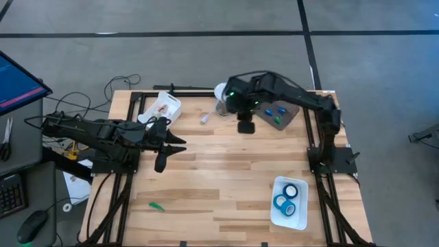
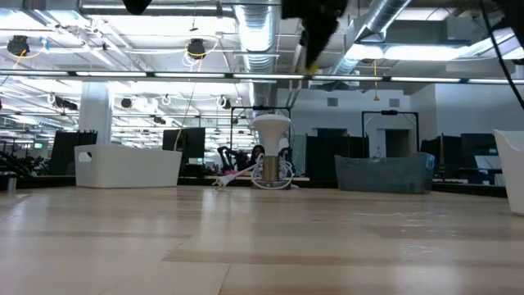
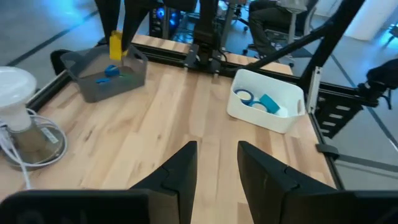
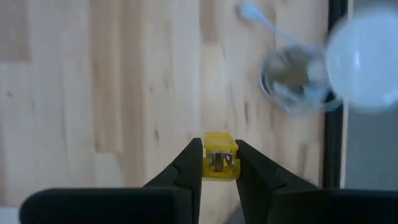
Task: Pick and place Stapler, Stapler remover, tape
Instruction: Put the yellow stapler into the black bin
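From above, the right gripper (image 1: 246, 127) is seen near the tabletop's far edge, beside the grey tray (image 1: 278, 113); it should be centred over a tray before release. Tape rolls (image 1: 288, 199) lie in the white tray (image 1: 289, 204). At the right wrist, a yellow stapler remover (image 4: 219, 160) is pinched. The left gripper (image 3: 217, 163) is spread, empty.

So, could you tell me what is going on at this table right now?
The right hand is shut on a small yellow piece, holding it in the air above the table, close to the grey tray at the far edge. The left hand hangs over the left side with its fingers apart, holding nothing. Blue tape rolls already lie in the white tray near the right front corner.
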Robot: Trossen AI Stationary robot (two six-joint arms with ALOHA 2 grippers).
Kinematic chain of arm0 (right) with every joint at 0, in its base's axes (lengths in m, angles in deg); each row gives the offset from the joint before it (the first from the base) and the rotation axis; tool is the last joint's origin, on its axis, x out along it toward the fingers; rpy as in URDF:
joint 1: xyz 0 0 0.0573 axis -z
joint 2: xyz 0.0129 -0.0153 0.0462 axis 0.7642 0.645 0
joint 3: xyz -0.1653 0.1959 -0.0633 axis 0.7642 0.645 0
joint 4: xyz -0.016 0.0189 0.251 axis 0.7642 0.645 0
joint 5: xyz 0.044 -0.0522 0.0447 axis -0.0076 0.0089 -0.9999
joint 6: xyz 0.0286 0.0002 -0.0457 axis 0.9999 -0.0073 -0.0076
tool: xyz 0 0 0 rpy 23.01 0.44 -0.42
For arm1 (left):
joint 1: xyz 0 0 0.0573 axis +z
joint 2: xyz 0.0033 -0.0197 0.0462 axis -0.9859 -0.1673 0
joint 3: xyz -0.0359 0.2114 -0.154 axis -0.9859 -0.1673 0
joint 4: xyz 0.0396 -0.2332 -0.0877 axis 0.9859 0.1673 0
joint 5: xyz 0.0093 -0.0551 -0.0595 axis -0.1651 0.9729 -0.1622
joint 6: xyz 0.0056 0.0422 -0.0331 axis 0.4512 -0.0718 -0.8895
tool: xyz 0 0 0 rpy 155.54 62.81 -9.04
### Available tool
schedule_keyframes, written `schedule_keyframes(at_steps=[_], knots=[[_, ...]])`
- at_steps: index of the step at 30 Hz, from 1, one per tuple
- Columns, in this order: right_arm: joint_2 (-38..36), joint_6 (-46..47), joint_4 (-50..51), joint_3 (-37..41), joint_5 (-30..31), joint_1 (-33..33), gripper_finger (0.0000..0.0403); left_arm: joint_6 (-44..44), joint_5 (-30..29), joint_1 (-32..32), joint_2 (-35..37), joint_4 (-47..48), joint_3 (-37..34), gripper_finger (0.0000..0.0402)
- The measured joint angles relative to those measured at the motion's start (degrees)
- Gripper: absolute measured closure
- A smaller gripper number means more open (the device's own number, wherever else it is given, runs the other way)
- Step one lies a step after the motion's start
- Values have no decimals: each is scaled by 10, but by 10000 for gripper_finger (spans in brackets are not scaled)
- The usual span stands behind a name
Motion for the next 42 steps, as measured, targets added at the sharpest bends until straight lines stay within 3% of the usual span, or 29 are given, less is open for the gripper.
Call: schedule_keyframes(at_steps=[11,18,26,42], knots=[[-205,-22,-147,316,-3,134,343,-1,-59,0,0,-3,0,294],[-271,0,-251,469,-2,228,343,-2,-108,0,0,-6,0,294],[-227,28,-329,556,-2,296,343,-6,-124,0,0,-7,0,294],[-106,91,-389,559,1,345,343,-6,-133,0,0,-11,0,294]])
